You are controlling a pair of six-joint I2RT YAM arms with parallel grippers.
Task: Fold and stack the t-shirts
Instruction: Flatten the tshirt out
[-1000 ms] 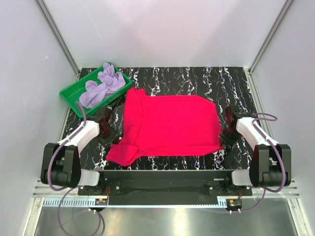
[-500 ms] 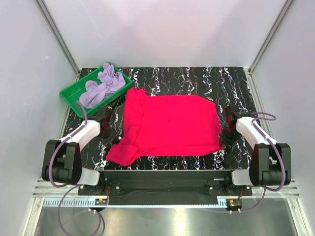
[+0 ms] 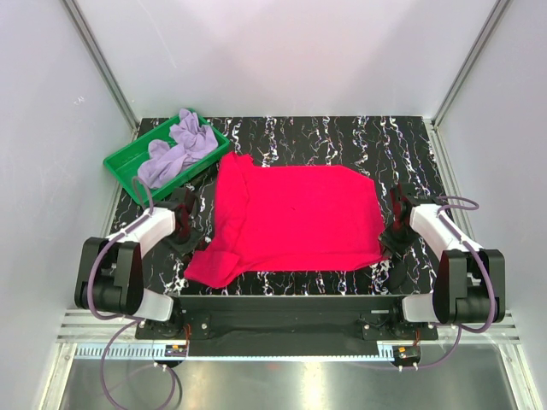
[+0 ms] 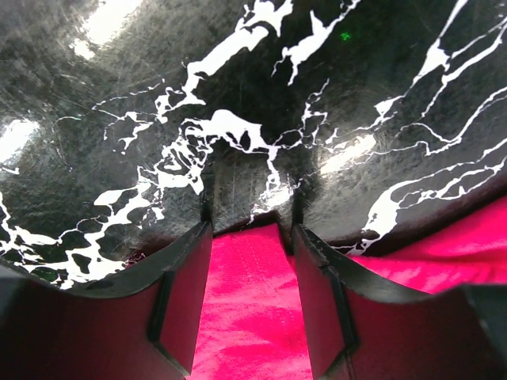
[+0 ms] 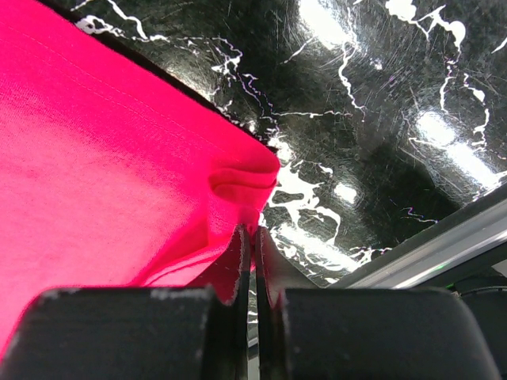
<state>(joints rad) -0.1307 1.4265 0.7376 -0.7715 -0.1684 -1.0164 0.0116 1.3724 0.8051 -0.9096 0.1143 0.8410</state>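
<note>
- The crimson t-shirt (image 3: 295, 218) is lying spread flat in the middle of the worktop (image 3: 342, 137), with its long axis running left to right. Judging by the sleeve flaring at the near left, the shoulders are pointing toward the left arm and the hem toward the right.
- The lavender t-shirt (image 3: 175, 149) is sitting crumpled in the green tray (image 3: 120, 162) at the far-left corner, well apart from both tools and not yet folded.
- The left tool (image 4: 252, 228) is sitting low at the near-left sleeve with its fingers standing moderately apart. A strip of crimson cloth is lying between them, but they are not gripping it.
- The right tool (image 5: 250, 231) is sitting at the near-right corner with its fingers drawn almost together. The cloth is puckering just above the tips, so I am reading this as a pinch on the corner, though the contact itself is hidden.
- The shirt is lying between the two tools and stretching away from them toward the far edge, with one tool at each near corner.
- I am judging that the coming fold needs the near edge carried across the short axis, and that the left tool must close first or the edge will lift unevenly.
</note>
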